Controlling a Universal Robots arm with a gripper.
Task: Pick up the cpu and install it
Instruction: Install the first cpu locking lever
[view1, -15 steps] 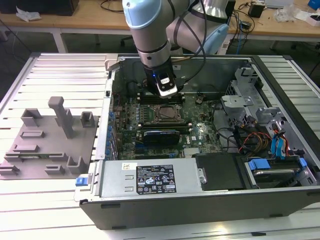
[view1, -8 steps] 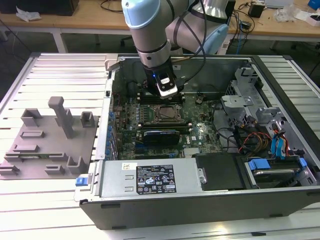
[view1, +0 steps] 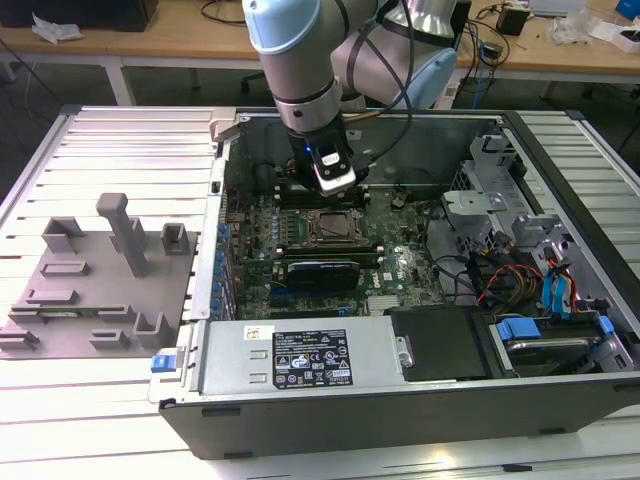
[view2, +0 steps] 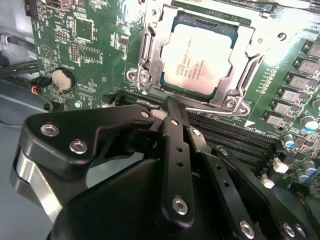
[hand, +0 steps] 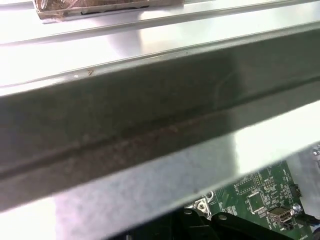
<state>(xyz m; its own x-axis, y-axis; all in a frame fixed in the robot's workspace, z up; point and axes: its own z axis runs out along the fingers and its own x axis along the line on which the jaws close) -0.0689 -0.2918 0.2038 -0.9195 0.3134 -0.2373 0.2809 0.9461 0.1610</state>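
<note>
Cpu (view2: 200, 62) seated flat in metal-rimmed socket frame (view2: 150, 55) on green motherboard (view2: 90, 45), inside open computer case (view1: 560, 400). Gripper (view2: 172, 107) just beside socket, fingers drawn together, empty, apart from cpu. Grey fixture blocks (view1: 100, 270) outside case, toward exterior view's left.

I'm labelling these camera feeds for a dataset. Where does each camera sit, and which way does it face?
Exterior view: off the arm, looking down into the open computer case; shows the arm and tool over the socket.
Second wrist view: on the arm, facing past the black tool to the cpu seated in its socket.
First wrist view: on the arm, facing the case's metal wall.
Both wrist views share the green motherboard.
</note>
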